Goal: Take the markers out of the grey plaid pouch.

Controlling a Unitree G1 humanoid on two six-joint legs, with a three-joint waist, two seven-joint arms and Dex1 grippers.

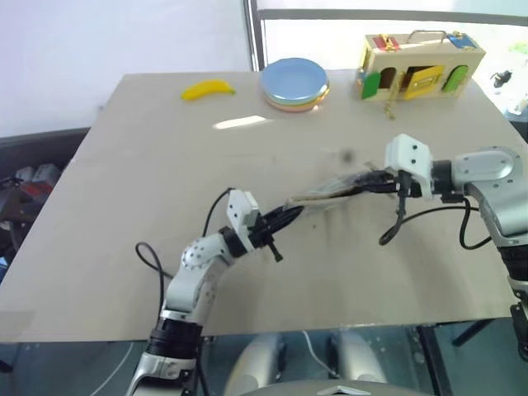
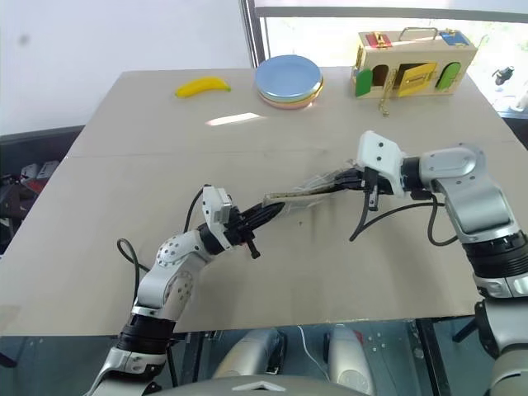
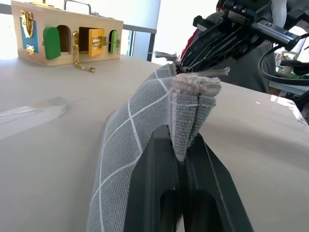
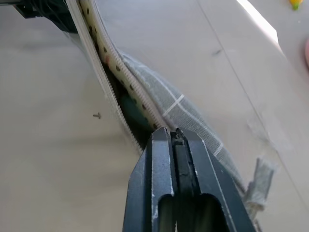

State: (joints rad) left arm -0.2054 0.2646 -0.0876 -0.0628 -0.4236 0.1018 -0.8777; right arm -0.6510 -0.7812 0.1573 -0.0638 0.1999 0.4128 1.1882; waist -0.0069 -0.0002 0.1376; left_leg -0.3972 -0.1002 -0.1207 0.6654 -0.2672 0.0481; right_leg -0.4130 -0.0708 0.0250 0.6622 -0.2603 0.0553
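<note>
You see a pale table (image 1: 124, 247). At its far edge lie a banana (image 1: 208, 89), stacked plates (image 1: 294, 83) beside it, and a wooden latch box (image 1: 419, 66) at the far right.

The grey plaid pouch (image 3: 140, 116) is coarse woven cloth with a plastic-looking toothed zip; the table (image 1: 124, 214) is smooth, matt, pale board. At twelve o'clock the plates (image 1: 294, 82) look like glossy plastic, perhaps; the latch box (image 1: 419, 66) is bare wood with brassy metal fittings.
</note>
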